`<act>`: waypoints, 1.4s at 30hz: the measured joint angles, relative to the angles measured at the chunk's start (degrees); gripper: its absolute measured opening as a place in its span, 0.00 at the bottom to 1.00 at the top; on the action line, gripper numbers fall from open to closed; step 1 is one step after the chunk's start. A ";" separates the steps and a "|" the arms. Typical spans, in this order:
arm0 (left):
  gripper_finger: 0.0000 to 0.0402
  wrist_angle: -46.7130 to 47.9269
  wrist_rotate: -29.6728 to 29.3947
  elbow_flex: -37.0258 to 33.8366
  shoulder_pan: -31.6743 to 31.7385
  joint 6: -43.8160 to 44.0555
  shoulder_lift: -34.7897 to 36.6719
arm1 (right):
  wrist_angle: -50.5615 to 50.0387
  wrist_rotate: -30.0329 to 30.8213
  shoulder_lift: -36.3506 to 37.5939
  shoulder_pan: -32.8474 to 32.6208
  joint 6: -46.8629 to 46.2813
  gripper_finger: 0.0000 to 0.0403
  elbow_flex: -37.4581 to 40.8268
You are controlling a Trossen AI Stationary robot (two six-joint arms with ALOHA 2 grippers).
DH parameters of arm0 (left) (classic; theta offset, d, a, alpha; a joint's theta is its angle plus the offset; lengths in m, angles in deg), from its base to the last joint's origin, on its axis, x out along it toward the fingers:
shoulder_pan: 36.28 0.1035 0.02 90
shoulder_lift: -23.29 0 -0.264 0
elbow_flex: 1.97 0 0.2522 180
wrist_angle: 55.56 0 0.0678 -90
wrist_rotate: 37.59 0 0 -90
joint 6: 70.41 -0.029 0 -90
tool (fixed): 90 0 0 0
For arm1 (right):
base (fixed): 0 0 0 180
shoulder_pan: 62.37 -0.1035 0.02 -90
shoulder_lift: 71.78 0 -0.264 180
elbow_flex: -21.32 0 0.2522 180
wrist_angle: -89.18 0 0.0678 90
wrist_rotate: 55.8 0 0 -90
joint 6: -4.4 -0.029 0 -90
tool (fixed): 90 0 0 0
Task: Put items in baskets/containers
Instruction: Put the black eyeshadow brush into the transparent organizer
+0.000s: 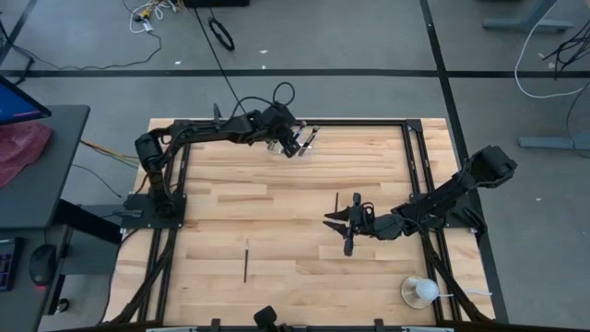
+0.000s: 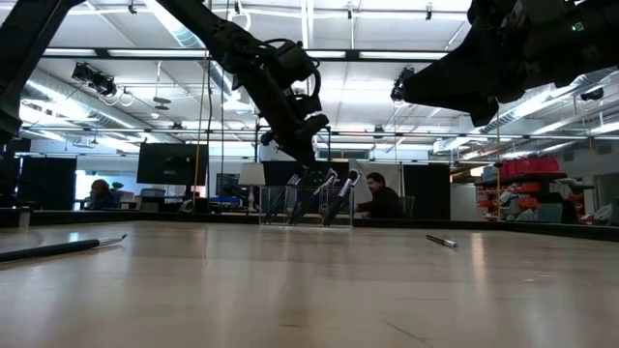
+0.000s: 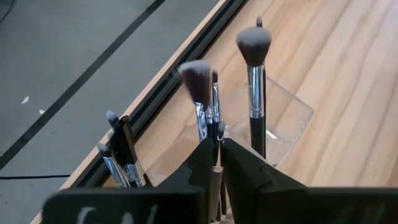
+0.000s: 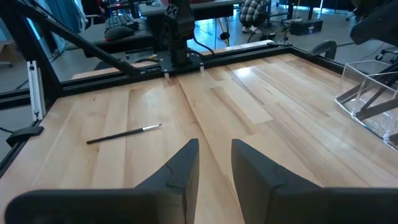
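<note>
Brushes (image 3: 254, 87) are stood bristles-up in the clear holder (image 1: 297, 140) at the desk's (image 1: 277, 221) far edge. One brush (image 3: 216, 180) is pinched by the left gripper (image 3: 218, 163) above the holder; released crooked, it could knock neighbours or tip the holder. Two brushes (image 1: 246, 260) are left lying on the desk. The right gripper (image 4: 214, 163) is held part open, empty, near the middle of the desk.

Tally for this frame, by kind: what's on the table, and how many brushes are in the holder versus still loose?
Loose brushes on the table: 2
Brushes standing in the holder: at least 5; they overlap, so the exact count is unclear
Clear holder: 1
White round object: 1
Total: at least 9
</note>
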 joint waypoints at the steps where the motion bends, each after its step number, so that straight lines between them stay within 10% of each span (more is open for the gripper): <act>1: 0.09 -0.03 -0.02 -0.01 0.00 0.00 0.00 | 0.00 0.00 0.00 0.02 -0.02 0.24 0.00; 25: 0.36 3.45 -4.28 -0.05 -3.21 -1.83 7.16 | -4.71 -0.96 0.71 0.78 -2.91 0.25 0.00; 35: 0.26 -5.78 -10.54 -17.75 -19.82 -1.51 18.07 | -24.54 -22.12 2.14 4.97 -8.17 0.44 -0.02; 42: 0.23 -19.47 -10.47 -28.90 -33.25 1.63 18.00 | -28.64 -35.96 2.12 11.03 10.86 0.59 -0.02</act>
